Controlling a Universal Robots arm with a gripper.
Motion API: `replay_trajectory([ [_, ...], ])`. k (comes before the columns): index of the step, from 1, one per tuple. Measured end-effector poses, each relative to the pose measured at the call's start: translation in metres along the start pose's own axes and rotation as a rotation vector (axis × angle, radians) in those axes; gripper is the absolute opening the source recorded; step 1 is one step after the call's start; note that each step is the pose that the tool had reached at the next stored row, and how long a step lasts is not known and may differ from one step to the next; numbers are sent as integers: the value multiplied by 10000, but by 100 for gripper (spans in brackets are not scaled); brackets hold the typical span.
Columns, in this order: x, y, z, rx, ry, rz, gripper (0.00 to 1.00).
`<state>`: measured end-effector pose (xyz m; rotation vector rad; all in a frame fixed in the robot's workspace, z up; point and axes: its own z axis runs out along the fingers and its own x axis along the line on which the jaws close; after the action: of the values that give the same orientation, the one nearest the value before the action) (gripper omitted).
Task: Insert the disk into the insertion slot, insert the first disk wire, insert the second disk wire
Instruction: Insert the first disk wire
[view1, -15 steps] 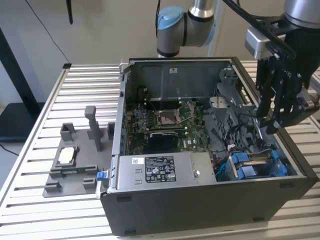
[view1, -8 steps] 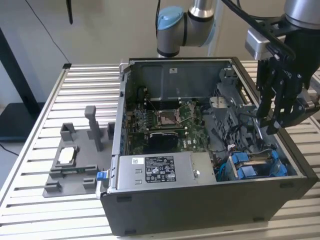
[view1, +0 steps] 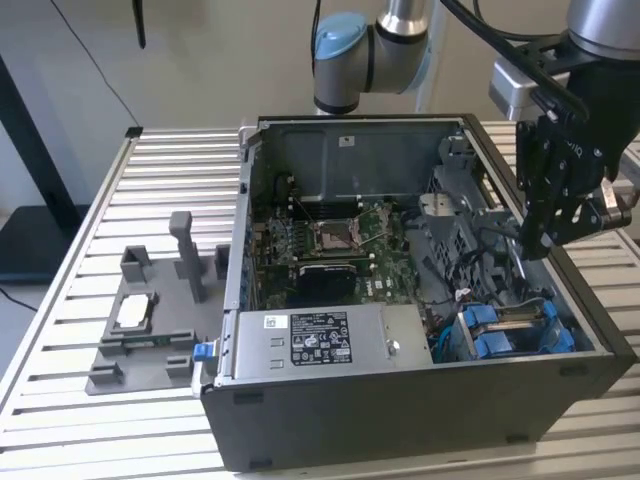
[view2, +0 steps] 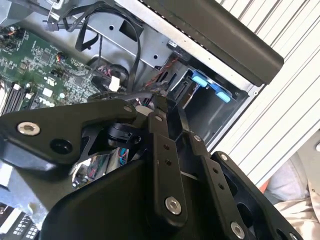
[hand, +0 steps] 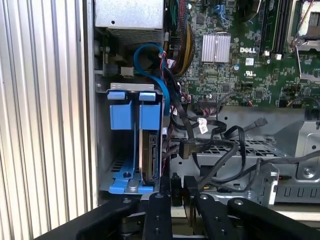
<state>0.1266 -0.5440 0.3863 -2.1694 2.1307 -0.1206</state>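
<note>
The disk (view1: 515, 325) sits in the insertion slot (hand: 101, 145), at the lower right of the exterior view. The gripper (view1: 545, 242) hangs higher up in that picture. Nobody can tell if it is open or closed.

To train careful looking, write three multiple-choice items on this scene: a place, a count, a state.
1. Where do the bright blue plastic carriers sit?
A) in the grey sheet-metal drive cage
B) on the slatted metal table
C) on the grey fixture

2. How many carriers stand side by side?
A) one
B) two
C) four

3. The dark PC case is:
A) closed
B) open, panel off
C) covered by cloth

Answers: 1A, cage walls flank them; 2B, two blue tabs show in the first wrist view; 3B, its green motherboard lies exposed.
</note>
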Motion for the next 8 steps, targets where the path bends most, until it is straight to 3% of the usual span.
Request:
replay_trajectory([
  [5, -2, 1, 4, 25, 0, 2, 25],
  [8, -3, 1, 5, 32, 1, 7, 19],
])
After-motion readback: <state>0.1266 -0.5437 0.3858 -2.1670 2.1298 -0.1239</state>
